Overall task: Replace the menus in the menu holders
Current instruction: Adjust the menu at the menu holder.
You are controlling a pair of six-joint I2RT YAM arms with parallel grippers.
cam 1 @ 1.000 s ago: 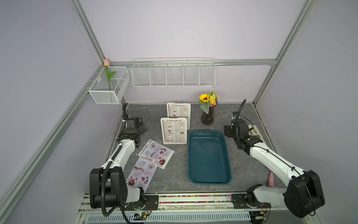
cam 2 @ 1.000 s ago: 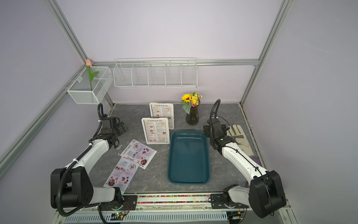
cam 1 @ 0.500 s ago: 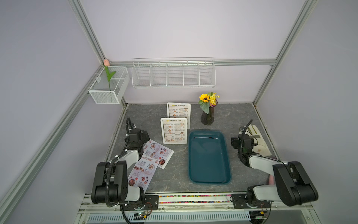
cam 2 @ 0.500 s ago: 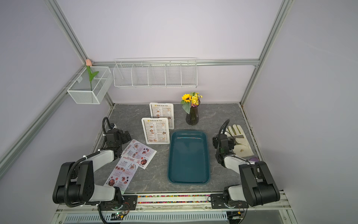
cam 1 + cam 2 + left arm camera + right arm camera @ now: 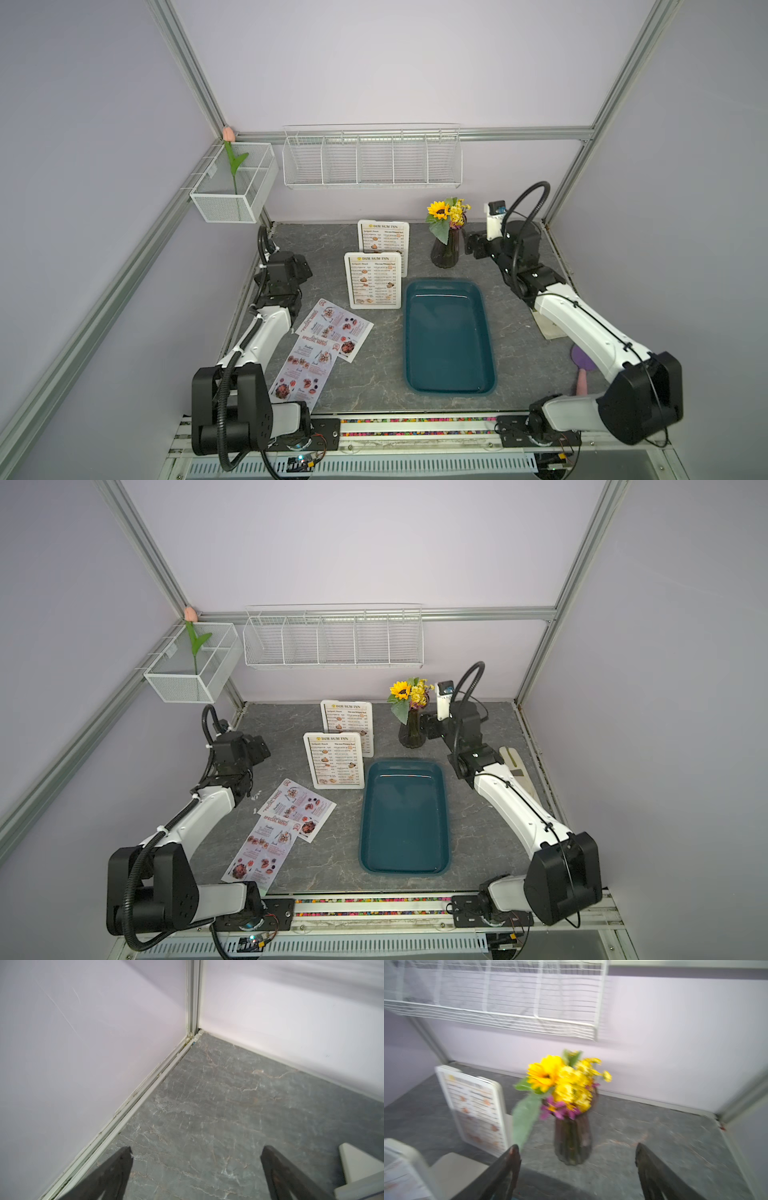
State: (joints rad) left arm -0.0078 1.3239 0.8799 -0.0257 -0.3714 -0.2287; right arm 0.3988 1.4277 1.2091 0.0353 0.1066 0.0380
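Front menu holder (image 5: 374, 306) and rear menu holder (image 5: 407, 245) stand upright mid-surface (image 5: 374, 374), toward the back edge, each showing a DIM SUM INN menu (image 5: 373, 282). Two SPECIAL MENU sheets (image 5: 334, 328) lie flat and touching near the left edge. Teal tray (image 5: 449, 336) just right of the front holder. Left gripper (image 5: 195, 1153) released, empty, at the back-left corner. Right gripper (image 5: 576, 1147) released, empty, facing the vase (image 5: 572, 1138).

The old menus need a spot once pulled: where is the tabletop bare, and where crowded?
Bare: the strip between the pink menus and the teal tray; the back-left corner between the left arm and the rear holder. The tray holds nothing. Crowded: the back middle, where front holder, vase and right arm cluster.
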